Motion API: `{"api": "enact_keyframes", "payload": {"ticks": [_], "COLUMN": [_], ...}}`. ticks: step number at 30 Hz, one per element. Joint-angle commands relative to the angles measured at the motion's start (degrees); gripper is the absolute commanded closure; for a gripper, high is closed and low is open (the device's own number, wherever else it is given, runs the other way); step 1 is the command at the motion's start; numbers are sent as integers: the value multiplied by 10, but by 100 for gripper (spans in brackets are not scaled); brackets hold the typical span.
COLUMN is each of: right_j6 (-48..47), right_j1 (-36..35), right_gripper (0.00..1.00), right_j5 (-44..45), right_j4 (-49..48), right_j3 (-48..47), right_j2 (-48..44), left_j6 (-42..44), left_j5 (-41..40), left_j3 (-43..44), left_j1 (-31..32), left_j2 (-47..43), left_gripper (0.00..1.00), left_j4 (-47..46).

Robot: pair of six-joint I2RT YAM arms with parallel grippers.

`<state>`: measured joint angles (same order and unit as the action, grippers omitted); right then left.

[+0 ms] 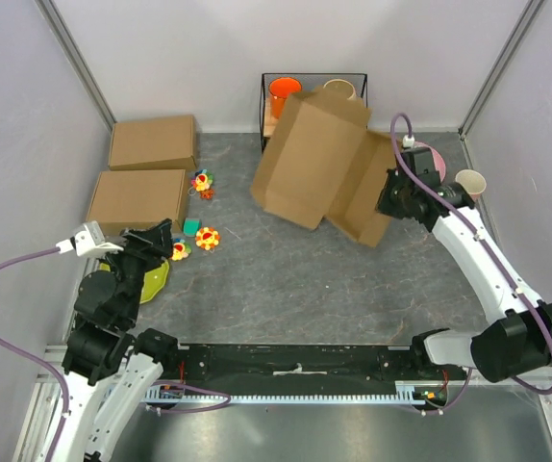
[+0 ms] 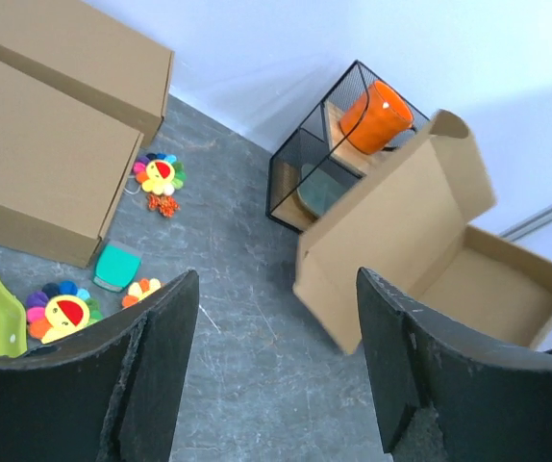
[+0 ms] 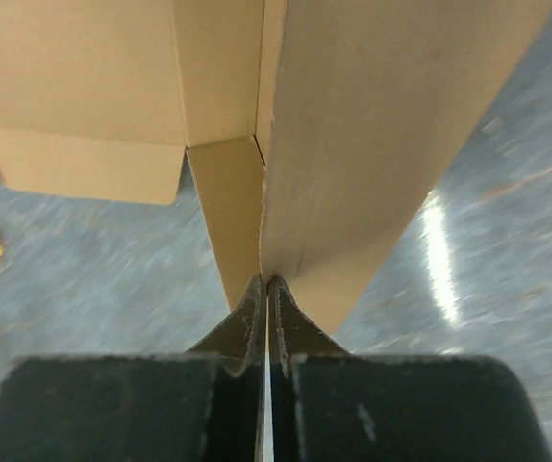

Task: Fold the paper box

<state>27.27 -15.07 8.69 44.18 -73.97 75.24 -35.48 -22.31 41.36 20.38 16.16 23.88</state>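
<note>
- Brown corrugated cardboard, the paper box: it hangs tilted in the air above the table, right of centre; its lid flap is raised just beside the wire basket; the open tray faces my right arm.
- My right gripper: jaws pressed together on the thin edge of one box wall, close to a corner; the pinch covers only a sliver of board.
- My left gripper: jaws wide, holding nothing; it hangs well apart from the box, near the green plate.
- Risk, as I judge it: the wall may slide out of so narrow a pinch, and the tilted box would drop; cause, support on one side with no second hold.
- Further risk: a swing of the lid could knock the orange cup in the basket; a hard pull could crease or tear the wall at its corner.
</note>
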Motion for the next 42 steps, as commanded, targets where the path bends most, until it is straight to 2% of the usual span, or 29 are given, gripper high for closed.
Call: {"api": "enact_keyframes", "payload": {"ticks": [1,6,13,19,21,22,25,26,27,30,32,37,40,42], "right_j6": [163,256,349,351,289,263,178,139,122,69,48,31,17,3], "right_j1": [-7,-7,-9,-23,-24,-23,-24,-25,-25,-23,-25,-32,-84,-136], "right_gripper": [100,100,100,100,98,84,56,53,50,45,42,37,32,29], "right_j5": [-185,-214,-196,-199,-170,-133,-63,-47,-33,39,81,63,101,142], "right_j4": [-57,-93,-128,-134,-103,-70,-17,-3,17,27,13,-29,-44,-24], "right_j3": [65,152,314,429,399,379,286,264,219,160,150,132,103,54], "right_j2": [-67,-147,-307,-384,-392,-391,-368,-357,-332,-290,-269,-201,-170,-112], "left_j6": [-36,-49,-79,-104,-103,-100,-96,-97,-96,-97,-100,-107,-106,-105], "left_j5": [33,46,86,125,125,124,118,117,117,121,128,144,143,147], "left_j3": [-30,-59,-86,-122,-123,-121,-120,-120,-120,-124,-131,-152,-158,-161], "left_j1": [1,1,1,1,1,1,1,1,1,1,1,1,1,1], "left_j2": [-22,-39,-23,3,7,7,8,9,10,19,23,16,5,6], "left_gripper": [28,28,30,32,32,32,32,32,32,32,32,32,32,32], "left_j4": [-1,1,-3,-16,-17,-18,-23,-24,-25,-30,-30,-32,-32,-36]}}
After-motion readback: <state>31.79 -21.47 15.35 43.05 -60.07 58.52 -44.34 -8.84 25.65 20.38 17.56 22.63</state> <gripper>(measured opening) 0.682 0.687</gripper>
